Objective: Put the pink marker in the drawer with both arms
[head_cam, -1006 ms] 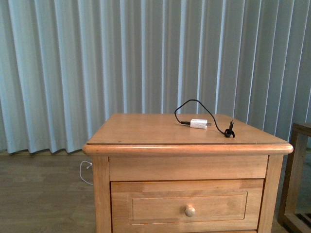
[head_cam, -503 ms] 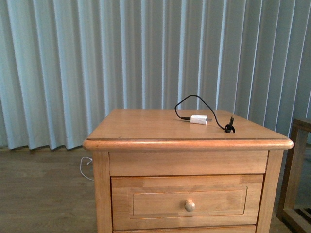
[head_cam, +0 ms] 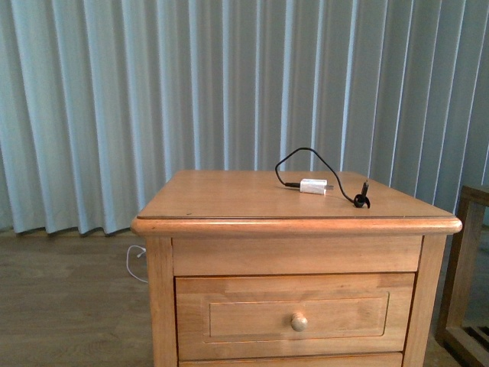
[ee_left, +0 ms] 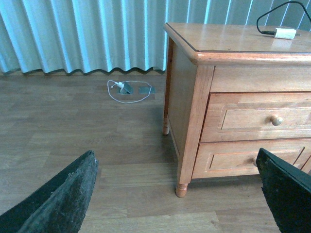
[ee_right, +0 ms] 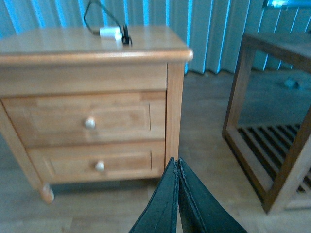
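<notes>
The wooden nightstand (head_cam: pixel 229 200) stands ahead. Its upper drawer (head_cam: pixel 229 317) is shut, with a round knob (head_cam: pixel 299 322); it also shows in the left wrist view (ee_left: pixel 243 119) and the right wrist view (ee_right: pixel 53 119). The pink marker is not in view in any frame. My left gripper (ee_left: pixel 177 189) is open and empty, low above the floor, left of the nightstand's front. My right gripper (ee_right: pixel 177 165) is shut and empty, low in front of the nightstand's right corner. Neither arm shows in the front view.
A white plug (head_cam: pixel 312 186) with a black cable (head_cam: pixel 306 155) lies on the nightstand top. A lower drawer (ee_right: pixel 63 165) sits below the upper one. A dark wooden slatted frame (ee_right: pixel 272 145) stands to the right. A white cable (ee_left: pixel 127 92) lies on the floor by the curtain (head_cam: pixel 114 99).
The front view has shifted slightly, so the nightstand now sits a little lower-left to higher in frame and more of the drawer front shows. Nothing on the nightstand moved.
</notes>
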